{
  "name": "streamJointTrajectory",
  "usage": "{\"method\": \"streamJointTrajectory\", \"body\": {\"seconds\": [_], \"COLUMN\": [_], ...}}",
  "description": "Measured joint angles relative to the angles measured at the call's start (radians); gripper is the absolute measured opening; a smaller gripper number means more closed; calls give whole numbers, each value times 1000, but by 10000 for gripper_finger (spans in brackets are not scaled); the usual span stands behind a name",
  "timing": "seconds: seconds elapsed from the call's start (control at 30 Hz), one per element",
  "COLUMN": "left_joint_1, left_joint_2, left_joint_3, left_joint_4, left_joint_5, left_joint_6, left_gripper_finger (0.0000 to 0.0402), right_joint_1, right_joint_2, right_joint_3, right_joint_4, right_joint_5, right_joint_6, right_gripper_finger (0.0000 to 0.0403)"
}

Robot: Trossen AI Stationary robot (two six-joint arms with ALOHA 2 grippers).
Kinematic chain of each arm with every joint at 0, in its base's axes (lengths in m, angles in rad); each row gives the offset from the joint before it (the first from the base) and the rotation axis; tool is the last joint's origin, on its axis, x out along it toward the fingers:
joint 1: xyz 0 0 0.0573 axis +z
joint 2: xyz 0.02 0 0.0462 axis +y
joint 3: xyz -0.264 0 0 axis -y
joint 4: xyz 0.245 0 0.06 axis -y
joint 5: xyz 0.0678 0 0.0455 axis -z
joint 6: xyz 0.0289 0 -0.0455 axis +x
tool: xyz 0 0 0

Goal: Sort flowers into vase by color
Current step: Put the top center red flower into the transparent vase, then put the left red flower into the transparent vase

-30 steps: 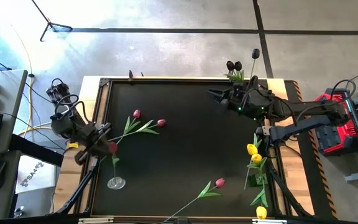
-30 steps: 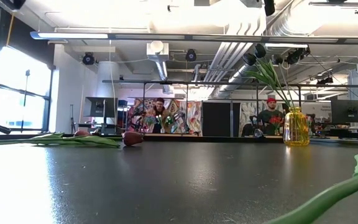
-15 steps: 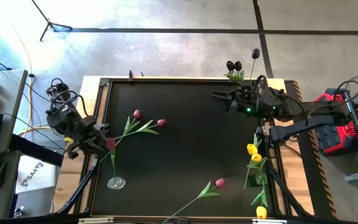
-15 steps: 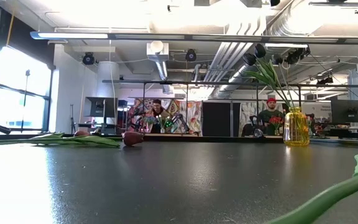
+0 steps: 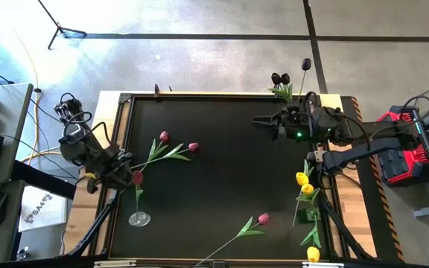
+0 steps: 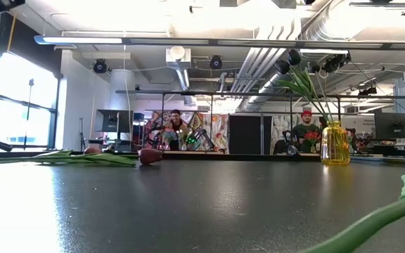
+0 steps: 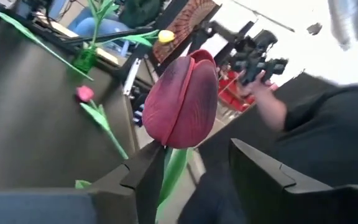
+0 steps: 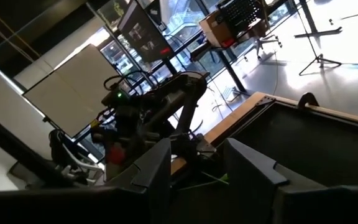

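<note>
A dark red tulip stands upright over the table's left edge. Its stem runs down into a clear glass vase. My left gripper is open around the stem just under the head, pointing level from the left. My right gripper hovers open and empty over the far right of the table. It is beside a yellow vase of dark tulips. Two pink tulips lie at mid-left and another lies near the front. My left gripper has the tulip's stem just below the head between its open fingers. The stem runs close along the inner side of one finger, and I cannot tell whether they touch. The other finger stands clear of it.
Yellow tulips stand in a green holder along the table's right edge. A raised frame borders the dark table. People move in the room beyond the far edge. The table's middle holds nothing.
My left gripper has rolled about its own axis beside the red tulip and its fingers have spread apart. The tulip stays upright in the clear vase. My right gripper has swung a little toward the near side and now points at the table's left edge.
</note>
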Motion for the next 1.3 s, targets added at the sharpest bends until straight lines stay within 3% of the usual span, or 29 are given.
{"method": "streamJointTrajectory", "body": {"seconds": [0.27,0.57,0.77,1.0,1.13,1.3], "left_joint_1": [0,0,0,0,0,0], "left_joint_2": [-1,2,-4,-41,-60,-61], "left_joint_3": [0,0,0,109,223,298], "left_joint_4": [153,-49,21,-9,-158,-322], "left_joint_5": [11,155,175,-1,-200,-385], "left_joint_6": [-69,-250,-229,-25,77,92], "left_gripper_finger": [210,212,212,212,211,211], "right_joint_1": [21,21,21,35,61,103], "right_joint_2": [0,0,0,0,2,2], "right_joint_3": [0,0,0,0,0,0], "right_joint_4": [-25,-28,-42,-42,-42,-42], "right_joint_5": [-7,-60,-79,-93,-92,-62], "right_joint_6": [3,2,1,3,3,3], "right_gripper_finger": [138,138,138,138,138,138]}}
